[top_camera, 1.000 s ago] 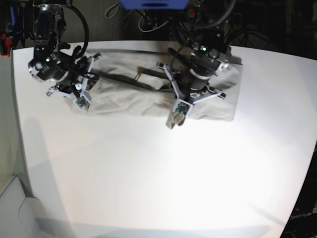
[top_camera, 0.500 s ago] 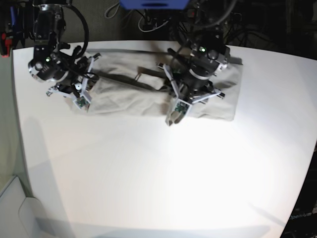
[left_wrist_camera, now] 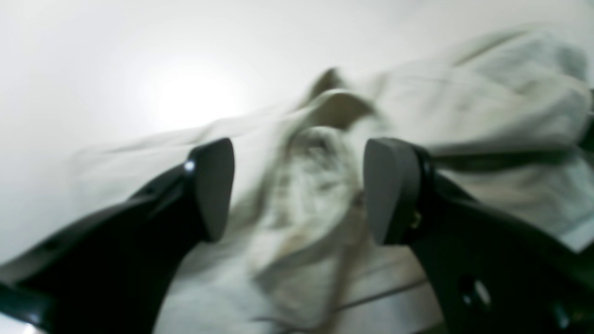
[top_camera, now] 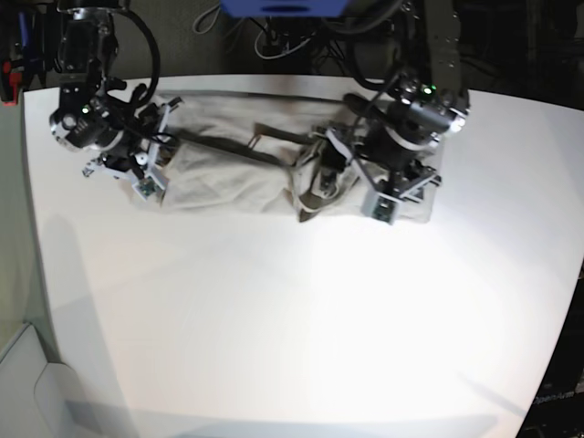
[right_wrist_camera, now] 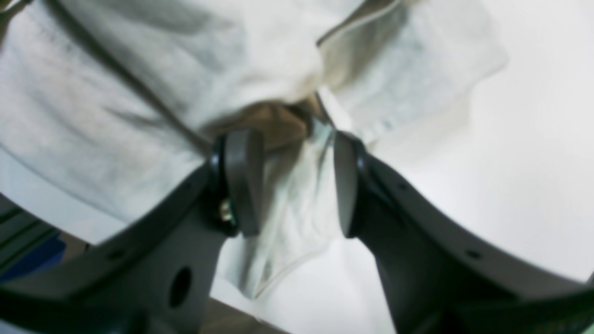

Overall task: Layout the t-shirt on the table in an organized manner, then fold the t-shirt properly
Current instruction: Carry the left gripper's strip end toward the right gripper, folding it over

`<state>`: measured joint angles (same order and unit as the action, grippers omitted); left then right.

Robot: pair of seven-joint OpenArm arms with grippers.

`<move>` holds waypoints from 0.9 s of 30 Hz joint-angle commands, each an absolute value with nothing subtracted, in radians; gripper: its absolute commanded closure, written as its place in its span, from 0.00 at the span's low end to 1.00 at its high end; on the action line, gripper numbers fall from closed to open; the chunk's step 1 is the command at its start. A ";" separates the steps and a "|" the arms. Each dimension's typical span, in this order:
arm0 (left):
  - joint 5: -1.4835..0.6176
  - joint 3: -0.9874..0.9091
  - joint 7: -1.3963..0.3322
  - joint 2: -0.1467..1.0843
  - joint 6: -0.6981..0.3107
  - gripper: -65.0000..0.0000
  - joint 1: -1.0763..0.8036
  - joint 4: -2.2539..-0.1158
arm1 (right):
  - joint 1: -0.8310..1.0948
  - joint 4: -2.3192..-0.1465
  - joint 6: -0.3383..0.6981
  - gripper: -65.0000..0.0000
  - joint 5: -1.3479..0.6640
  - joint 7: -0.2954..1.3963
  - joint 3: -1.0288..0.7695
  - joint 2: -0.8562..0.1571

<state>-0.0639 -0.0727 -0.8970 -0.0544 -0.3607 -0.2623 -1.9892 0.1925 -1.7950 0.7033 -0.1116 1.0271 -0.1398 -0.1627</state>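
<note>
Grey-beige t-shirt (top_camera: 237, 169) on white table (top_camera: 292, 328), no readable writing

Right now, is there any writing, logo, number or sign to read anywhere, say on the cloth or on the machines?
None can be read.
Plain grey-beige cotton t-shirt: no print shows.
Matte white table: bare of any marks.
Small green boards on the black arms: too small and blurred to read.
</note>
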 commanded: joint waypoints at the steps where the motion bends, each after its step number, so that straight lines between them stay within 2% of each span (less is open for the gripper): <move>1: -0.088 -0.107 -0.874 -0.048 -0.352 0.35 -0.252 -1.998 | 0.185 -1.813 0.698 0.60 -0.122 1.012 -0.143 -0.170; 4: -0.116 -0.191 -0.875 -0.031 -0.352 0.35 -0.252 -1.969 | 0.186 -1.813 0.698 0.60 -0.122 1.009 -0.143 -0.170; 10: -0.104 -0.193 -0.878 -0.036 -0.349 0.36 -0.257 -1.931 | 0.183 -1.813 0.698 0.60 -0.122 1.010 -0.143 -0.170; 13: -0.102 -0.193 -0.903 -0.035 -0.348 0.52 -0.268 -1.917 | 0.180 -1.813 0.698 0.60 -0.122 1.012 -0.143 -0.170; 16: -0.048 -0.173 -0.983 -0.031 -0.349 0.76 -0.263 -1.906 | 0.179 -1.813 0.698 0.60 -0.122 1.012 -0.148 -0.170; 18: -0.005 -0.093 -1.033 -0.028 -0.360 0.87 -0.259 -1.874 | 0.179 -1.813 0.698 0.60 -0.122 1.012 -0.148 -0.170; 19: 0.018 -0.036 -1.055 -0.015 -0.360 0.89 -0.245 -1.859 | 0.179 -1.813 0.698 0.60 -0.122 1.012 -0.148 -0.170; 24: 0.027 0.275 -1.063 0.019 -0.361 0.89 -0.226 -1.863 | 0.179 -1.813 0.698 0.60 -0.122 1.015 -0.143 -0.166; 27: 0.027 0.349 -1.063 0.015 -0.361 0.89 -0.225 -1.928 | 0.179 -1.814 0.698 0.60 -0.122 1.015 -0.143 -0.165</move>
